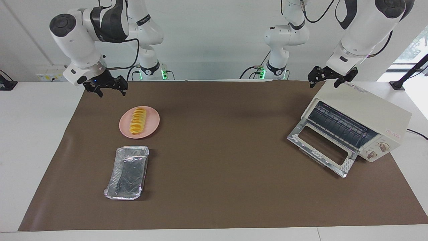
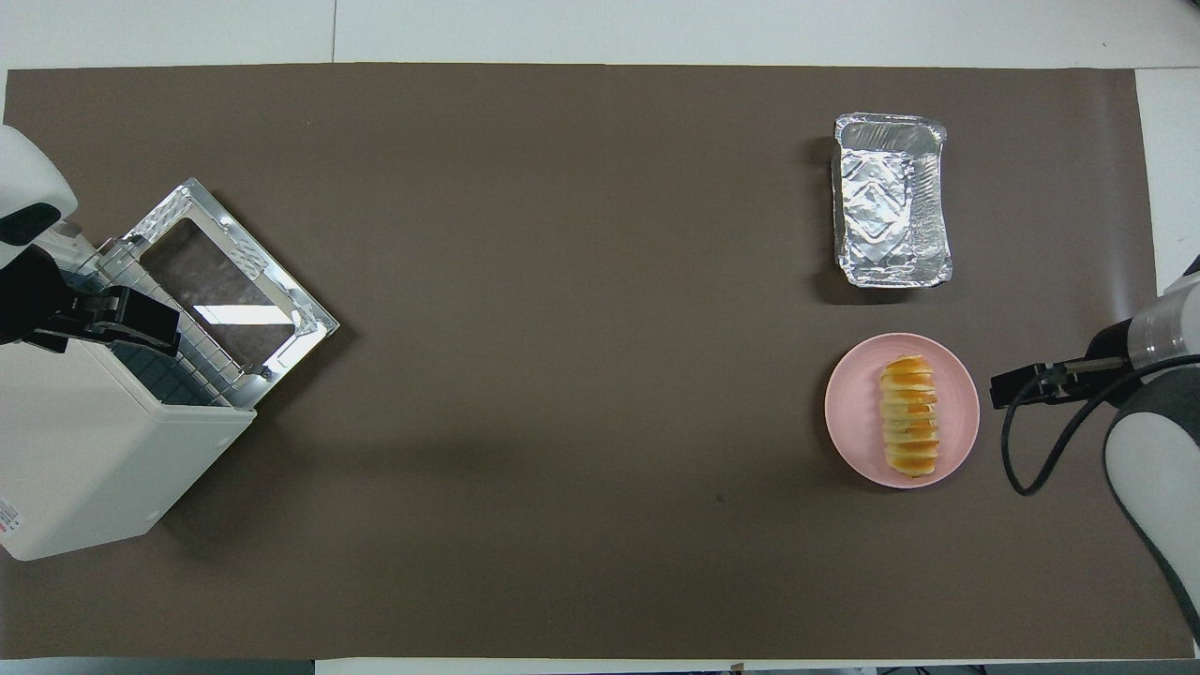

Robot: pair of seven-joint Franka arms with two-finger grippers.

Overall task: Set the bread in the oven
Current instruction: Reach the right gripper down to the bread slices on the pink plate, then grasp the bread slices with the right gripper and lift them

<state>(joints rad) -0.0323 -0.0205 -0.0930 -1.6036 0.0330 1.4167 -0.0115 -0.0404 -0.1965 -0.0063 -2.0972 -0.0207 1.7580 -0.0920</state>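
Brown mat [image 1: 217,150]: right gripper [image 1: 112,89] open, empty.

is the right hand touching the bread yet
Apart. The facing view shows the right hand up in the air, brown mat showing between it and the bread.

A high camera across the tabletop [image 1: 214,201] faces both robot arms from a distance. A second camera, above the robots' end, looks steeply down. Both views share the brown mat [image 2: 562,375], seen half a turn apart.
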